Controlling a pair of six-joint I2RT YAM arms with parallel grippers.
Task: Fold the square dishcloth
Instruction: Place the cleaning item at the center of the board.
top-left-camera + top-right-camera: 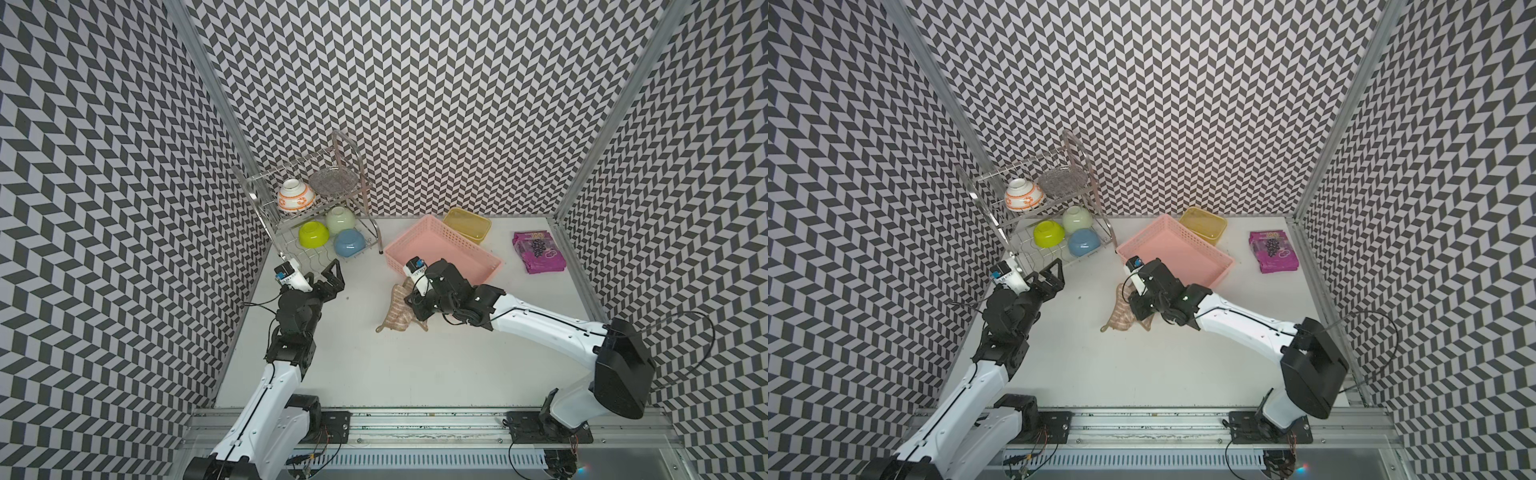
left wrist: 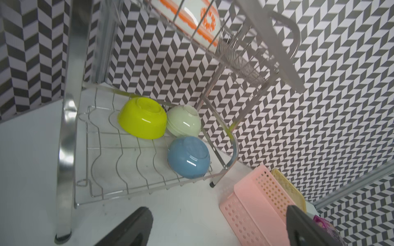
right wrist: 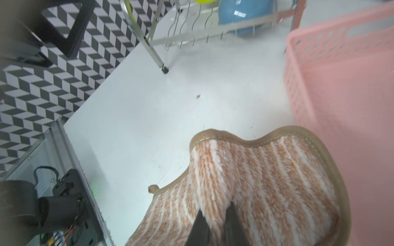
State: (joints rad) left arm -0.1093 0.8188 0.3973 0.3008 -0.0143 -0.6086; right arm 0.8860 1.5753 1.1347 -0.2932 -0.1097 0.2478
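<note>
One narrow right gripper (image 3: 215, 209) pinch on dishcloth (image 3: 266, 181); left gripper (image 1: 331, 272) wide; may slip out, crumpling beside basket (image 1: 465, 240).

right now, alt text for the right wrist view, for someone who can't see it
The right gripper pinches a raised fold of the square dishcloth, tan with pale stripes and a darker hem, over the white table. A pink basket stands close beside it; farther off a wire dish rack holds a blue bowl.
</note>
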